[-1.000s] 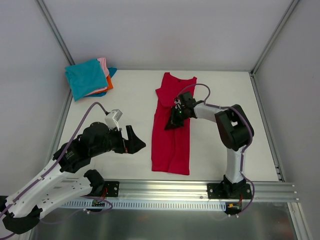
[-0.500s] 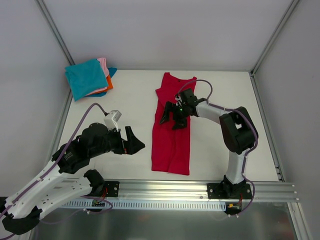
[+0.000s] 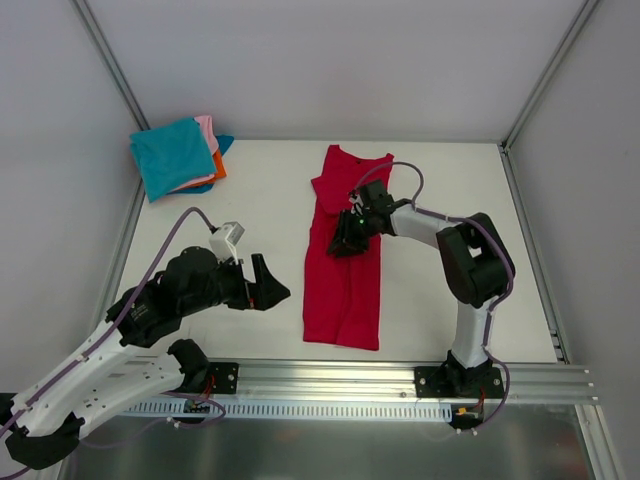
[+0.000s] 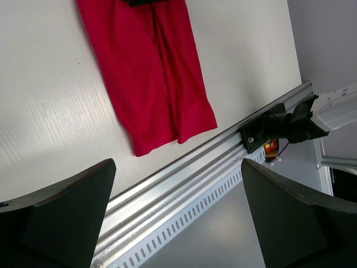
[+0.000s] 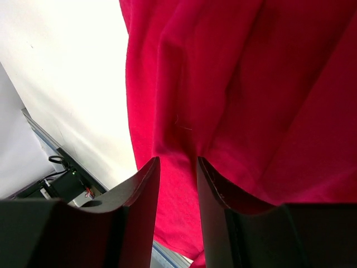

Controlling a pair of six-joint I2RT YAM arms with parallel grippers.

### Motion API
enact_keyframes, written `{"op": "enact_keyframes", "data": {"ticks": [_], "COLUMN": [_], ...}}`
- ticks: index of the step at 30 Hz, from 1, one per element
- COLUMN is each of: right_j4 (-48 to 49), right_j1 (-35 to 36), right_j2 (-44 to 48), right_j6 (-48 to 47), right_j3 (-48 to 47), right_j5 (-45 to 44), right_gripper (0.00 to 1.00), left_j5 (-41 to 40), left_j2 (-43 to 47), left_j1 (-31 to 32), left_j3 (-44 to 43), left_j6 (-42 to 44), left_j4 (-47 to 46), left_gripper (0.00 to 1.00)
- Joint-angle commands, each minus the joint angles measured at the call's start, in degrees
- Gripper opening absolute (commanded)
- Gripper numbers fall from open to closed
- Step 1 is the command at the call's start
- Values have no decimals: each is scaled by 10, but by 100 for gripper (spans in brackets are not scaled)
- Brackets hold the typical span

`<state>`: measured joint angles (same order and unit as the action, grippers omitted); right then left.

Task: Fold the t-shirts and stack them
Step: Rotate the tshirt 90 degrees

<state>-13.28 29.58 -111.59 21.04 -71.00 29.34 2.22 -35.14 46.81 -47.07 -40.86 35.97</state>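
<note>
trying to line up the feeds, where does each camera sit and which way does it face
Top external: above and behind the bases, looking down at the table, both arms, red t-shirt, folded stack.
Left wrist: on the left gripper, fingers framing the shirt's hem and front rail.
Right wrist: on the right gripper, just above red cloth.
All three show the red shirt.

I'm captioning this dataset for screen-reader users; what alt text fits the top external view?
A long, narrow folded red t-shirt lies mid-table with the right pincer down on its upper half. The left pincer hangs open above bare table to the shirt's left. A stack of folded shirts, teal on top, sits in the far left corner.
</note>
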Motion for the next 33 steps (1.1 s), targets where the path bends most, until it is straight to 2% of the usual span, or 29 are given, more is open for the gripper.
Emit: {"op": "enact_keyframes", "data": {"ticks": [1, 5, 8, 9, 11, 18, 27, 33], "right_j4": [19, 26, 33, 39, 44, 37, -42, -50], "right_j1": [5, 8, 11, 11, 12, 13, 4, 3], "right_j2": [-6, -16, -24, -27, -31, -21, 59, 88], "right_j6": [5, 9, 13, 15, 19, 16, -21, -21], "right_j3": [6, 8, 9, 10, 11, 18, 25, 49], "right_j5": [9, 11, 13, 16, 17, 5, -47, -57], "right_gripper": [37, 36, 31, 16, 0, 0, 0, 0], "left_j5": [-18, -18, -18, -19, -18, -31, -31, -25], "left_j2": [7, 10, 15, 16, 18, 26, 29, 28], "left_j1": [0, 0, 0, 0, 0, 0, 0, 0], "left_j3": [5, 7, 9, 9, 10, 14, 17, 20], "left_j6": [10, 10, 9, 9, 9, 9, 9, 7], "left_j4": [1, 2, 4, 5, 8, 15, 13, 5], "left_gripper": [99, 99, 99, 99, 99, 99, 99, 99]}}
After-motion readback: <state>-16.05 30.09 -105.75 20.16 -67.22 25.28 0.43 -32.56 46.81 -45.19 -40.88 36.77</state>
